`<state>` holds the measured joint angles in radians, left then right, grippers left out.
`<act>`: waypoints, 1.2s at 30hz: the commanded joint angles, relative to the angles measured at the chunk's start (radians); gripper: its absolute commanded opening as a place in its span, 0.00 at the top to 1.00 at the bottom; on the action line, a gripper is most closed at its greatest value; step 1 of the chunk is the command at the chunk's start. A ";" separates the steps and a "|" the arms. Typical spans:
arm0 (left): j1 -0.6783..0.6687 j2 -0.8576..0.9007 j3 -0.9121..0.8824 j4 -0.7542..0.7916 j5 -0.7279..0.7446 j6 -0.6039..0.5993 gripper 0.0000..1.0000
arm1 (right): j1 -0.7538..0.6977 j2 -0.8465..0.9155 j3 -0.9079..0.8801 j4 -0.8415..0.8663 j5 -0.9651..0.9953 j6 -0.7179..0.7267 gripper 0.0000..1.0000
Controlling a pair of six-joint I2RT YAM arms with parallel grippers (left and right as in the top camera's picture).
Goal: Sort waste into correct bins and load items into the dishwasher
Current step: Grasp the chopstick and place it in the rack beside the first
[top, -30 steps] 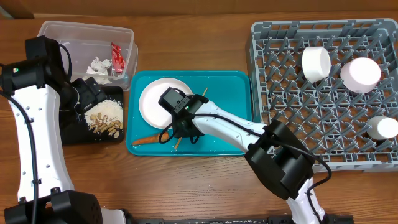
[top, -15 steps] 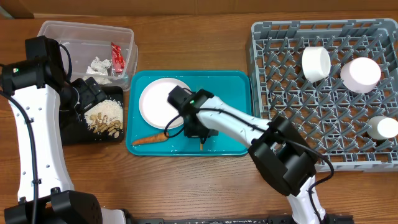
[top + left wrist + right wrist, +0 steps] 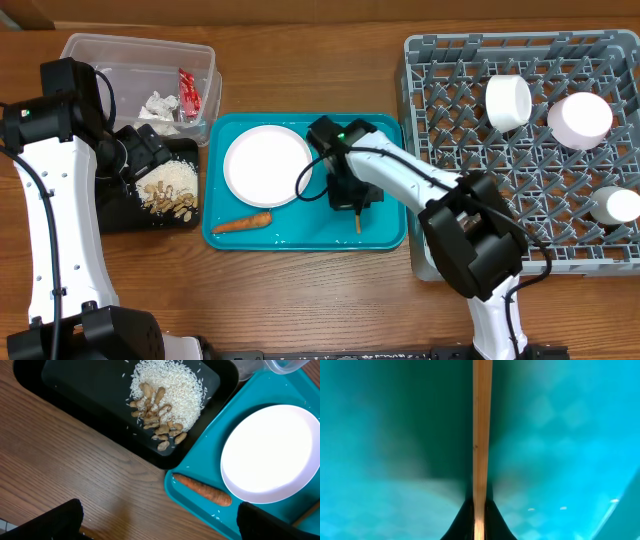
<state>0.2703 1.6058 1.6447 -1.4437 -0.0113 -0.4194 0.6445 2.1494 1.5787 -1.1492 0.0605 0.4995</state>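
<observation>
Over teal tray (image 3: 388, 236): right gripper (image 3: 480, 512) pinched tight on thin, straight wooden chopstick (image 3: 482, 435), glossy plastic beneath. Left gripper (image 3: 157, 524) spread wide, empty, above matte black tray (image 3: 75, 390).

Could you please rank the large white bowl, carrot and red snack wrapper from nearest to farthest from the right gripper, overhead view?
From the right gripper:
1. The large white bowl, just left, on the teal tray.
2. The carrot, tray's front left corner.
3. The red snack wrapper, in the clear tub, far left.
</observation>
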 commanded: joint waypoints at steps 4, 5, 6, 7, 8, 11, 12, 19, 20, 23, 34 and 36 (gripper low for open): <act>-0.002 -0.004 0.009 0.003 0.005 0.005 0.00 | -0.093 -0.226 -0.006 -0.024 0.027 -0.142 0.96; -0.002 -0.004 0.009 0.003 0.005 0.005 0.00 | -0.111 -0.262 -0.006 -0.029 0.030 -0.165 0.96; -0.002 -0.004 0.009 0.003 0.005 0.005 0.00 | -0.134 -0.302 -0.006 -0.036 0.029 -0.194 0.96; -0.002 -0.004 0.009 0.003 0.005 0.004 0.00 | -0.154 -0.331 -0.006 -0.044 0.029 -0.220 0.96; -0.002 -0.004 0.009 0.003 0.005 0.004 0.00 | -0.175 -0.358 -0.006 -0.054 0.029 -0.251 0.96; -0.002 -0.004 0.009 0.003 0.005 0.004 0.00 | -0.243 -0.407 -0.006 -0.089 0.037 -0.322 0.96; -0.002 -0.004 0.009 0.003 0.005 0.004 0.00 | -0.266 -0.412 -0.006 -0.105 0.041 -0.333 0.96; -0.002 -0.004 0.009 0.003 0.005 0.004 0.00 | -0.382 -0.385 -0.009 -0.193 0.010 -0.407 0.96; -0.002 -0.004 0.009 0.003 0.005 0.004 0.00 | -0.385 -0.377 -0.009 -0.200 0.000 -0.422 0.96; -0.002 -0.004 0.009 0.003 0.005 0.004 0.00 | -0.384 -0.359 -0.014 -0.206 0.002 -0.423 0.96; -0.002 -0.004 0.009 0.003 0.005 0.004 0.00 | -0.384 -0.356 -0.161 -0.097 0.001 -0.418 0.85; -0.002 -0.004 0.009 0.003 0.005 0.004 0.00 | -0.384 -0.356 -0.164 -0.090 -0.002 -0.418 0.78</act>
<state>0.2703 1.6058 1.6447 -1.4437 -0.0113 -0.4194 0.2569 1.7939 1.4220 -1.2480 0.0658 0.0856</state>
